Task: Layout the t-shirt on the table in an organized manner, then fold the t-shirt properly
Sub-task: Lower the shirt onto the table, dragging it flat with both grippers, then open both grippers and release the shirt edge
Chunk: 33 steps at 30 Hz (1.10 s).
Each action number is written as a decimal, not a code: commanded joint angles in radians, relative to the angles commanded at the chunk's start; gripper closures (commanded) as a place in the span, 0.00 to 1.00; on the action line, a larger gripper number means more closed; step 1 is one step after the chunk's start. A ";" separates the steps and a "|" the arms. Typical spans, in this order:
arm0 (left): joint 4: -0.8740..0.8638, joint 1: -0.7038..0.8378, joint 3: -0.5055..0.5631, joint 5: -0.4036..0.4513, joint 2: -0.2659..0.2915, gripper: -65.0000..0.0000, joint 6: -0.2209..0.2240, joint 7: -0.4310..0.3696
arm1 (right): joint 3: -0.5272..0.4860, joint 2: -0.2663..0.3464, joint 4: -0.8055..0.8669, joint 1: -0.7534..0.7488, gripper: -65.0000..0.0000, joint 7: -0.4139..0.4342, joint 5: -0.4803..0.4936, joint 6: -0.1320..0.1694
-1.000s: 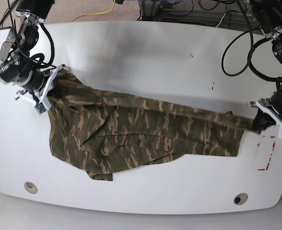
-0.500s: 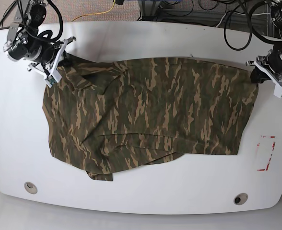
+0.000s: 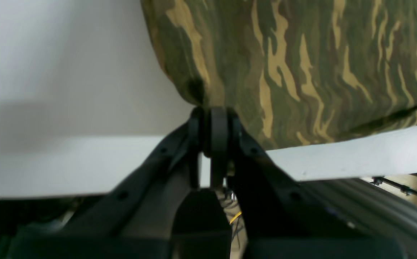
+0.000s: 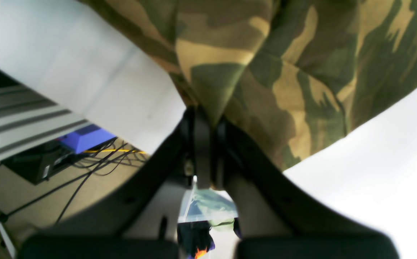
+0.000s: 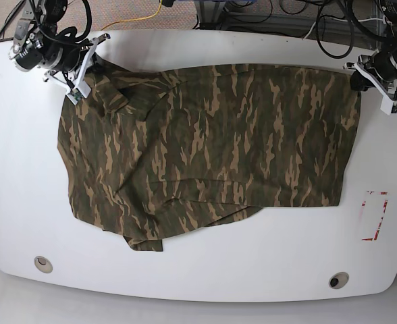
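White tabletop fills my base view: the table (image 5: 198, 270) is glossy, with a grommet hole (image 5: 43, 263) near one front corner, a second grommet hole (image 5: 338, 279) near the other, and a red tape outline (image 5: 374, 214) on the bare surface below my left gripper. Cables (image 5: 273, 13) and floor show beyond the far edge. I see the t-shirt (image 5: 212, 152) spread wide across the far half of the table, stretched between my two grippers, its front hem bunched with one fold of cloth poking toward the near edge. My right gripper (image 5: 87, 67) is pinched closed on the shirt's far corner; its wrist view shows the two black jaws pressed together with a fold of camouflage cloth (image 4: 230, 72) rising straight out of them. My left gripper (image 5: 356, 77) holds the opposite far corner the same way; its wrist view shows the jaws clamped tight on the fabric edge (image 3: 208, 97), with the shirt fanning away from the fingertips over the white surface (image 3: 68, 72).
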 joint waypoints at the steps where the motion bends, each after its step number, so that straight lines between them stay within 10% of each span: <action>1: 0.000 0.005 -0.002 0.002 0.000 1.00 0.000 0.000 | 0.000 0.000 0.000 -0.005 1.00 0.000 0.000 0.000; 14: 0.000 0.026 -0.038 0.091 0.000 0.99 -0.002 0.000 | -0.002 0.002 -0.005 -0.035 0.95 0.000 0.000 0.000; 23: 0.000 0.028 -0.034 0.095 0.000 0.96 -0.002 0.002 | -0.002 0.000 -0.005 -0.031 0.35 0.000 -0.002 0.000; 33: -0.002 0.029 -0.038 0.097 0.000 0.38 0.000 0.002 | 0.000 -0.029 -0.003 -0.006 0.13 0.000 0.002 0.000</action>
